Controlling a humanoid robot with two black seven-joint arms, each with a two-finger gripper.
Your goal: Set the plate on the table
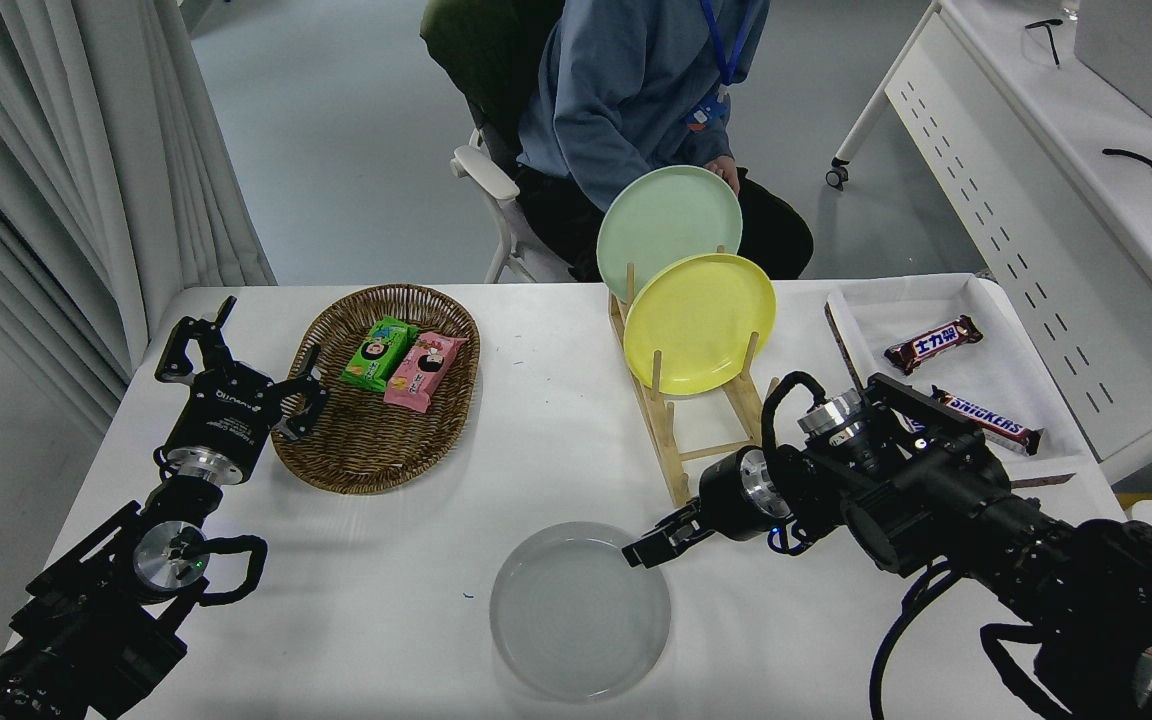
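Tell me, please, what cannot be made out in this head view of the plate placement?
- Right gripper fingers at the grey plate rim: whether they clamp it or have let go is unclear.
- Pale green plate: lower part hidden by the yellow plate.
- Wooden rack: near right end covered by the right arm.
- Snack packet print in the basket: too small to read.

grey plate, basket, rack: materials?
Grey plate: likely plastic, possibly glazed ceramic; smooth, soft sheen, faint concentric rings.
Basket: woven wicker or rattan, brown, visible weave.
Rack: light unfinished-looking wood, dowel pegs on rails.
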